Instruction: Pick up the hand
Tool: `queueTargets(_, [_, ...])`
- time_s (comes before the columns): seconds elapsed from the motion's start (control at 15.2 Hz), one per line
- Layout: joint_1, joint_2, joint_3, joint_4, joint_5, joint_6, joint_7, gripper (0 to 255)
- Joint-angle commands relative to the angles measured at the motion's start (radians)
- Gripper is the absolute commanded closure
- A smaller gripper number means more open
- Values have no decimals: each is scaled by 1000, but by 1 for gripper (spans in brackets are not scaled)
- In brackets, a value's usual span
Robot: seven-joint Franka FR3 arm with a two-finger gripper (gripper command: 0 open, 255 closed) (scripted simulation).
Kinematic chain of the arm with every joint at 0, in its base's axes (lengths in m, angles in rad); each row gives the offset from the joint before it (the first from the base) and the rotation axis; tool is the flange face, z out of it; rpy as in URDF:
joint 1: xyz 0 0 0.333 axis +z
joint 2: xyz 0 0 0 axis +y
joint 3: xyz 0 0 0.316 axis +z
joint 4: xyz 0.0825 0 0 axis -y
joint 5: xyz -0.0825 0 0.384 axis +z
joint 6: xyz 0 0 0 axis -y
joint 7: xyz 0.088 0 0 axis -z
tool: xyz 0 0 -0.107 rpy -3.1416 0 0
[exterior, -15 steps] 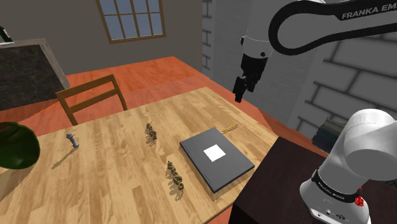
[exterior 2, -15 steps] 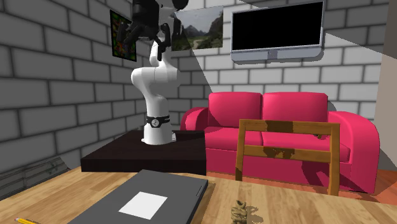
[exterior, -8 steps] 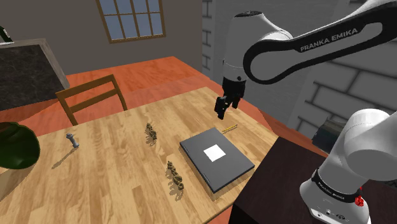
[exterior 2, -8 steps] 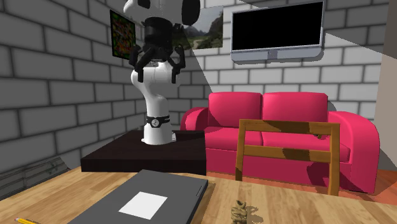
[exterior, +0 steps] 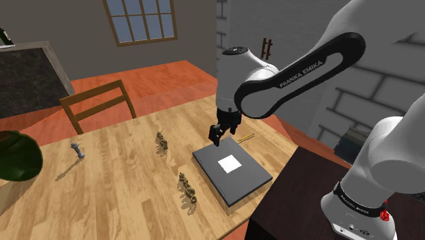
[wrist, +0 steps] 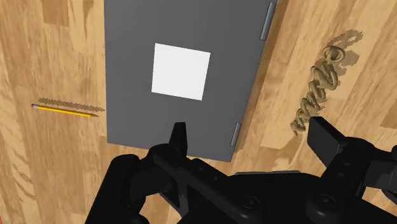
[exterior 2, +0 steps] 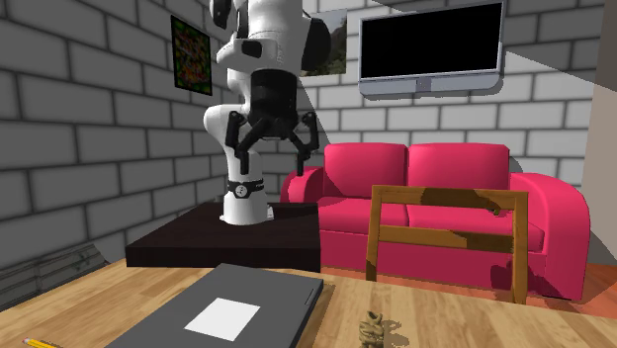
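gripper: black claw (exterior: pixel 216 136) hangs above the tabletop (exterior: pixel 122 184), over the laptop's end farthest from the stand (exterior: pixel 300 204); touches nothing
claw state: fingers (wrist: pixel 181 141) spread wide with nothing between them; the gap is also plain in the second exterior view (exterior 2: pixel 270 163) and in the wrist view (wrist: pixel 251 137)
hand: brown, gnarled, elongated piece (exterior: pixel 186 189) lying flat on the wood; just beside the laptop's hinged long side, not touching it (wrist: pixel 320 86)
hand vs claw: off to one side of the open fingers, lower down on the table, well clear of both
laptop: closed grey laptop (exterior: pixel 235 178) near the tabletop corner by the stand, white square label (wrist: pixel 181 71) on its lid, two hinges along one long edge (wrist: pixel 127 63)
pencil: yellow pencil (exterior: pixel 245 138) on the laptop's other long side, close to the tabletop's edge at the shoulder view's right (wrist: pixel 63 111)
lookalike: second brown piece (exterior: pixel 162 142), similar in shape, nearer the tabletop's middle, well apart from the hand
unclear: the second exterior view shows one brown piece (exterior 2: pixel 373 329) beside the laptop (exterior 2: pixel 267 297); cannot tell which of the two
other items: small grey object (exterior: pixel 78 150) toward the chair-side edge; dark green round object (exterior: pixel 17 157) at the tabletop's end in the shoulder view's left
chair: wooden chair (exterior: pixel 99 102) against the far edge
room: pink sofa (exterior 2: pixel 425 198) and wall screen (exterior 2: pixel 430 44) behind the arm
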Motion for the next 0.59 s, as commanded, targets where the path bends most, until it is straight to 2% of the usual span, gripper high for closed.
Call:
queueTargets(0.0, [-1, 81, 22, 25, -29, 52, 53, 0])
queueTargets(0.26, [6, 247, 45, 97, -115, 131, 165, 0])
queueTargets(0.53, [43, 414, 32, 191, -212, 186, 277, 0])
